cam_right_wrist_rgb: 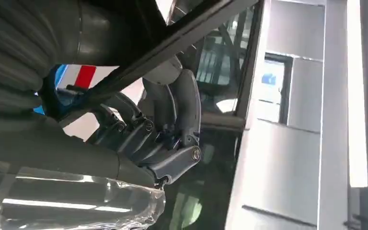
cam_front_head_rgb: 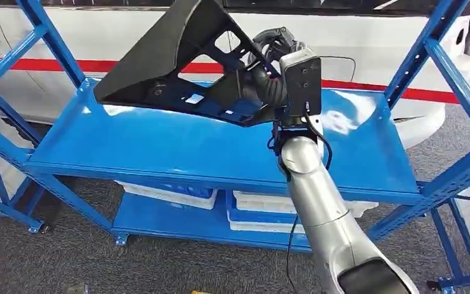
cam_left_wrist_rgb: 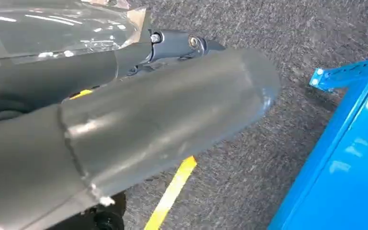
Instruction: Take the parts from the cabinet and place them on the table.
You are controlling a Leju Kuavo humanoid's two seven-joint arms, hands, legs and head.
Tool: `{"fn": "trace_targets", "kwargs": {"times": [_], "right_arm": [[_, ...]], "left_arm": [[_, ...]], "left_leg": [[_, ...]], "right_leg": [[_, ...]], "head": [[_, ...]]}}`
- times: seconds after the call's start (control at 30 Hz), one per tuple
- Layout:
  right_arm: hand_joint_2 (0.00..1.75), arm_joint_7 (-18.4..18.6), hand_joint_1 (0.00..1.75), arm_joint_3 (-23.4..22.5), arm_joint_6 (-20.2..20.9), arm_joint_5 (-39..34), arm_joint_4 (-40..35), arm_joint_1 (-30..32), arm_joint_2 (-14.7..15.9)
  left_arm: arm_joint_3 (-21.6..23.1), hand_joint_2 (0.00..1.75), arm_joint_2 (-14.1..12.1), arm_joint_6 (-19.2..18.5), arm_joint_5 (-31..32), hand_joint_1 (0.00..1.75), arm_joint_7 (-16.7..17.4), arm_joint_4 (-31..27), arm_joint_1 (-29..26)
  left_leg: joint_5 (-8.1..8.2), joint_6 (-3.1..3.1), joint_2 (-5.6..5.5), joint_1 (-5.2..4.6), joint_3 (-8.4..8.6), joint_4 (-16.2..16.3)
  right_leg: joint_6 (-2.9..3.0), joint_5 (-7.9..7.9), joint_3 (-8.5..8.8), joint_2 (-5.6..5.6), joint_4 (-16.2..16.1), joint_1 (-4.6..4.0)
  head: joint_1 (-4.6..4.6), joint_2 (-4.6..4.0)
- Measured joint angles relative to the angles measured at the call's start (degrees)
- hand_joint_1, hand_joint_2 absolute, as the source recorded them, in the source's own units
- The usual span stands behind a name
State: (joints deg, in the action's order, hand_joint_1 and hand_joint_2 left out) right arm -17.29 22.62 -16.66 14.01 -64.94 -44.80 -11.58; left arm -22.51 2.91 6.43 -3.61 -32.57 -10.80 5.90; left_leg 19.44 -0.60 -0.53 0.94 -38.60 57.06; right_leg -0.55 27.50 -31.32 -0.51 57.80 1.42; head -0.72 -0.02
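1. In the head view my right hand [cam_front_head_rgb: 269,76] sits just right of centre, fingers clenched around the edge of one black part [cam_front_head_rgb: 180,58], a large angular panel with cut-outs.
2. The part hangs lifted above the top shelf [cam_front_head_rgb: 159,144] of the blue rack [cam_front_head_rgb: 440,49], its broad end reaching toward 10 o'clock, not touching the shelf as far as I can judge.
3. The right wrist view shows the fingers [cam_right_wrist_rgb: 172,110] wrapped over the part's rim.
4. My left hand [cam_left_wrist_rgb: 139,124] hangs over grey floor [cam_left_wrist_rgb: 268,158] beside the rack; whether its fingers are released or clenched I cannot tell.
5. I judge the carry underway: I'd keep the grip firm, draw the part straight back clear of the uprights before turning, and watch the long end's swing.
6. Count: one black part held, two stacks of blue and white trays [cam_front_head_rgb: 159,195] on the lower shelf.
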Motion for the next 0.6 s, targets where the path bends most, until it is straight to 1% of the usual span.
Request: {"fn": "trace_targets", "kwargs": {"times": [0.03,0.07,0.1,0.13,0.17,0.2,0.23,0.27,0.3,0.33,0.37,0.4,0.43,0.47,0.5,0.53,0.57,0.6], "right_arm": [[1.75,-0.1,1.75,0.0,0.0,0.0,0.0,-0.1,-0.1],[1.75,-0.1,1.75,-0.1,0.0,-0.1,0.1,-0.1,-0.1],[1.75,-0.1,1.75,-0.2,0.0,-0.1,0.2,-0.1,-0.1],[1.75,-0.1,1.75,-0.3,0.0,-0.1,0.3,0.0,-0.1],[1.75,-0.1,1.75,-0.3,0.0,-0.1,0.5,0.1,-0.1],[1.75,-0.1,1.75,-0.3,0.0,-0.1,0.6,0.2,-0.1],[1.75,-0.1,1.75,-0.4,-0.1,-0.1,0.7,0.3,-0.1],[1.75,-0.1,1.75,-0.5,-0.2,-0.3,0.7,0.3,-0.1],[1.75,-0.1,1.75,-0.6,-0.4,-0.4,0.7,0.2,-0.1],[1.75,-0.2,1.75,-0.8,-0.6,-0.5,0.7,0.1,-0.1],[1.75,-0.3,1.75,-0.9,-0.8,-0.6,0.7,-0.1,0.0],[1.75,-0.4,1.75,-0.9,-0.9,-0.9,0.8,-0.2,0.0],[1.75,-0.5,1.75,-0.9,-0.9,-1.0,0.9,-0.3,0.0],[1.75,-0.6,1.75,-1.0,-0.9,-1.2,0.9,-0.4,0.0],[1.75,-0.7,1.75,-1.1,-1.0,-1.3,0.9,-0.4,0.2],[1.75,-0.7,1.75,-1.3,-1.0,-1.3,1.0,-0.4,0.3],[1.75,-0.8,1.75,-1.4,-1.0,-1.4,1.1,-0.7,0.4],[1.75,-0.9,1.75,-1.5,-1.0,-1.4,1.2,-0.7,0.5]], "left_arm": [[0.0,0.0,0.0,-0.1,0.0,0.0,0.0,0.0,0.0],[0.0,0.0,0.0,-0.2,0.1,0.0,0.0,0.0,0.0],[0.0,0.0,0.0,-0.2,0.1,0.0,0.0,0.0,0.0],[0.0,0.0,0.0,-0.2,0.1,0.0,0.0,0.0,0.0],[0.0,0.0,0.0,-0.2,0.1,0.0,0.0,0.0,0.0],[0.0,0.0,0.0,-0.2,0.1,0.0,0.0,0.0,0.0],[0.0,0.0,0.0,-0.3,0.1,0.0,0.0,0.0,0.0],[0.0,0.0,0.0,-0.4,0.1,0.0,-0.1,0.0,0.1],[0.0,0.0,-0.1,-0.7,0.1,0.0,-0.2,0.0,0.2],[0.0,0.0,-0.2,-0.9,0.1,0.0,-0.3,0.0,0.3],[0.0,0.0,-0.4,-1.0,0.1,0.0,-0.4,-0.1,0.5],[0.0,0.0,-0.3,-1.3,0.1,0.0,-0.6,-0.1,0.5],[0.0,0.0,-0.4,-1.3,0.1,0.0,-0.7,-0.1,0.5],[0.0,0.0,-0.5,-1.4,0.0,0.0,-0.8,-0.1,0.5],[0.0,0.0,-0.5,-1.4,0.0,0.0,-0.9,-0.1,0.5],[0.0,0.0,-0.3,-1.5,0.0,0.0,-1.0,-0.1,0.6],[0.0,0.0,-0.3,-1.5,0.0,0.0,-1.1,-0.1,0.8],[0.0,0.0,-0.4,-1.5,0.0,0.0,-1.1,-0.1,0.9]], "left_leg": [[2.06,-0.22,0.13,0.21,-0.73,1.2],[5.23,-0.41,0.35,0.26,-1.8,4.2],[8.41,-0.67,0.33,0.25,-3.26,8.7],[11.15,-0.89,0.35,0.25,-4.88,13.8],[12.78,-0.99,0.35,0.25,-5.92,18.0],[12.77,-0.92,0.35,0.25,-5.68,19.4],[11.65,-0.71,0.35,0.24,-3.97,17.9],[10.03,-0.44,0.35,0.23,-1.15,14.2],[8.48,-0.01,0.35,0.18,2.86,8.7],[8.15,0.56,0.24,0.13,6.68,3.5],[9.39,0.75,0.31,-0.18,8.26,0.8],[8.37,0.89,0.25,-0.45,7.77,1.3],[8.38,1.02,0.25,-0.72,7.66,1.0],[8.16,1.31,0.27,-0.85,7.52,1.0],[7.34,1.92,0.38,-0.71,7.33,0.2],[6.35,2.26,0.88,-0.14,7.24,-0.6],[5.52,3.0,0.81,-0.24,6.57,-1.0],[4.93,3.04,0.86,-0.23,5.84,-1.0]], "right_leg": [[0.84,-0.54,-0.42,0.03,0.0,-0.07],[1.49,-0.96,-0.9,0.06,0.0,-0.16],[1.9,-1.31,-1.44,0.11,0.0,-0.34],[2.09,-1.73,-2.03,0.15,0.0,-0.55],[2.18,-2.16,-2.63,0.16,0.1,-0.74],[2.23,-2.61,-3.17,0.15,0.1,-0.9],[2.1,-2.95,-3.64,0.11,0.1,-1.02],[2.01,-3.27,-4.02,0.09,0.1,-1.12],[1.91,-3.59,-4.26,0.06,0.1,-1.27],[1.66,-3.78,-4.28,0.07,0.2,-1.3],[1.4,-4.13,-4.6,0.12,0.2,-1.6],[1.03,-4.4,-4.52,0.3,0.1,-1.43],[0.64,-4.67,-4.55,0.37,0.1,-1.39],[0.12,-5.08,-4.63,0.38,-0.1,-1.25],[-0.29,-5.59,-4.78,0.32,-0.4,-1.65],[-0.29,-4.75,-5.48,0.39,0.2,-1.6],[0.16,-1.95,-6.71,0.37,2.6,-1.69],[0.41,0.87,-8.04,0.39,6.6,-1.44]], "head": [[-0.09,0.0],[-0.09,0.0],[-0.16,0.0],[-0.18,0.0],[-0.15,0.0],[-0.18,0.0],[-0.18,0.0],[-0.22,0.0],[-0.2,0.0],[-0.22,0.0],[-0.11,0.0],[0.15,0.0],[-0.22,0.0],[-0.33,0.0],[-0.26,0.0],[-0.33,0.0],[0.12,0.0],[0.41,0.0]]}}
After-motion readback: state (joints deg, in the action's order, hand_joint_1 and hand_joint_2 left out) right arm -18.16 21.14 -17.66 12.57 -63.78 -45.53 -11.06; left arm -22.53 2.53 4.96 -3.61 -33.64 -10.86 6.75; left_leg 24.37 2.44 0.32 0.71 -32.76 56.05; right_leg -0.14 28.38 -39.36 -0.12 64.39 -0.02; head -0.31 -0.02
